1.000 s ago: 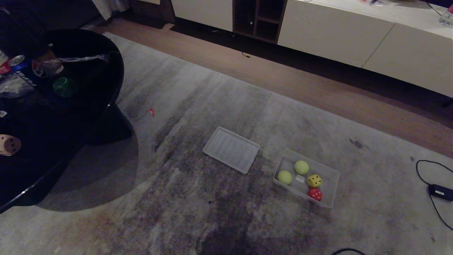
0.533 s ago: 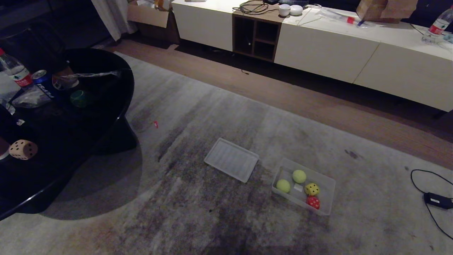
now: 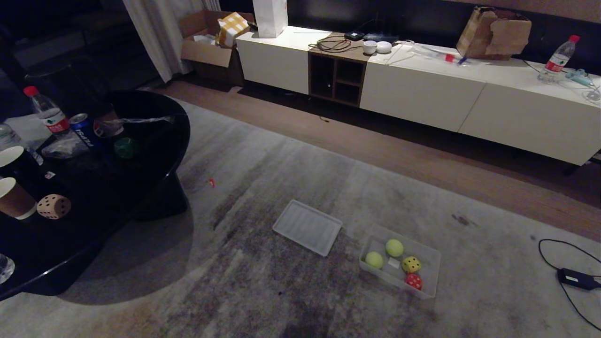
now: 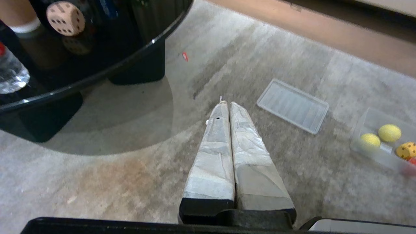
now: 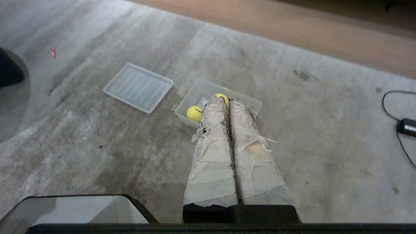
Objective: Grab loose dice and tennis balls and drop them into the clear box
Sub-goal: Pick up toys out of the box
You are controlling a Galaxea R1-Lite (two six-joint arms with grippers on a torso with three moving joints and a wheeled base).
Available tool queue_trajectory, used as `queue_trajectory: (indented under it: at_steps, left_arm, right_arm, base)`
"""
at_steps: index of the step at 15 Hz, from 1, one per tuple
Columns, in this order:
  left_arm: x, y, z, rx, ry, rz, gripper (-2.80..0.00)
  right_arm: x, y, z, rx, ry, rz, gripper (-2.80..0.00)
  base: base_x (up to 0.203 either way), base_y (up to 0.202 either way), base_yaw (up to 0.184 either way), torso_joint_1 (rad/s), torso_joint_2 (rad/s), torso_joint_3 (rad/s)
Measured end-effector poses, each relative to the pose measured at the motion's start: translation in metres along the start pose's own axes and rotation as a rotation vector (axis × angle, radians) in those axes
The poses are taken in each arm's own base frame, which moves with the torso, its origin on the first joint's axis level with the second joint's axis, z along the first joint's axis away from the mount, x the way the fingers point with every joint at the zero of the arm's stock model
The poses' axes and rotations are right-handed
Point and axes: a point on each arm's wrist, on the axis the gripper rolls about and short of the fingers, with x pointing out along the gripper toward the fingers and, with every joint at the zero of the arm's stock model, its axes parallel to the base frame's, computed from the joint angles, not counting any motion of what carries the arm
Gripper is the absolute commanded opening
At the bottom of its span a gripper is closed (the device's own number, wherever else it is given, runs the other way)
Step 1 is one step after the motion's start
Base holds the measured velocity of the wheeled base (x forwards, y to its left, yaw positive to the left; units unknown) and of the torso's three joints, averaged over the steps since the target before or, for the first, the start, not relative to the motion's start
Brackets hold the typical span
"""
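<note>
A: From the head view, where did the task's things lie?

B: The clear box point(image 3: 433, 263) sat on the rug at near right, holding two tennis balls point(image 3: 394, 248), a yellow die point(image 3: 411, 265) and a red die point(image 3: 413, 281). Its lid point(image 3: 307, 227) lay just left of it. A beige die point(image 3: 54, 206) rested on the black table point(image 3: 155, 155) at far left, beside a paper cup point(image 3: 14, 202); a dark green one point(image 3: 126, 147) sat farther back, near a cola can point(image 3: 83, 129). Neither arm showed there.

A: And the left wrist view?

B: It showed the left gripper point(image 4: 226, 104) clenched on nothing above the rug, with the beige die at the table's edge.

A: The right wrist view?

B: The right gripper point(image 5: 226, 101) was likewise pressed shut and empty, its taped fingers hiding part of the box.

A: What might go wrong?

B: Probably the table reach: cups and bottles crowded the dice, so a wide approach could topple one, and the green die was hard to pick out against the glossy black top.
</note>
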Motion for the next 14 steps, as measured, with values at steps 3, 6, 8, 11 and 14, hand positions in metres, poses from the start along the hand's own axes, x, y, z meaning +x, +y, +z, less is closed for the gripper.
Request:
queue_trajectory:
  at_steps: [3, 6, 8, 11, 14]
  left_arm:
    - [0.0000, 0.0000, 0.0000, -0.001, 0.000, 0.000, -2.80]
    - [0.0000, 0.0000, 0.0000, -0.002, 0.000, 0.000, -2.80]
    - [0.0000, 0.0000, 0.0000, -0.002, 0.000, 0.000, -2.80]
    - [0.0000, 0.0000, -0.0001, 0.003, 0.001, -0.001, -2.80]
    - [0.0000, 0.0000, -0.0002, 0.003, 0.002, -0.002, -2.80]
  right_arm:
    - [0.0000, 0.0000, 0.0000, -0.001, 0.000, 0.000, -2.80]
    - [0.0000, 0.0000, 0.0000, -0.001, 0.001, 0.000, -2.80]
    - [0.0000, 0.0000, 0.0000, 0.000, 0.000, 0.000, -2.80]
    - [0.0000, 0.0000, 0.0000, 0.000, 0.001, 0.000, -2.80]
    - [0.0000, 0.0000, 0.0000, 0.000, 0.000, -0.001, -2.80]
  base:
    - [0.000, 0.000, 0.000, 0.002, 0.00, 0.201]
    - [0.000, 0.000, 0.000, 0.003, 0.01, 0.199]
    - [0.000, 0.000, 0.000, 0.000, 0.00, 0.163]
    - [0.000, 0.000, 0.000, 0.004, 0.00, 0.046]
    - [0.000, 0.000, 0.000, 0.000, 0.00, 0.000]
